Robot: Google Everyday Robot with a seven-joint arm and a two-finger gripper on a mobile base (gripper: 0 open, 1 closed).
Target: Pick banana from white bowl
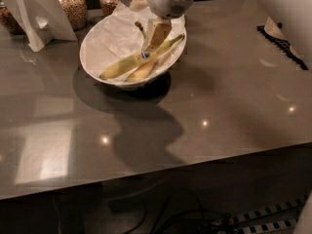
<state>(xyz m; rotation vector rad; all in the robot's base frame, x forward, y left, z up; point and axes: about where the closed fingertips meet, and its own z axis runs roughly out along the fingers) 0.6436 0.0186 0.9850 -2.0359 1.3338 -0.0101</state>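
Grey counter (219,82) — tool (155,38) over banana (122,67)

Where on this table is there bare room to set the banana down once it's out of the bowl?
The grey table is bare from the white bowl to the near edge, and to its right. The back left is crowded: jars and a white stand. The hand hangs over the bowl, at the banana.

High view looking down across table (219,87), hand (150,44) over white bowl (95,47)
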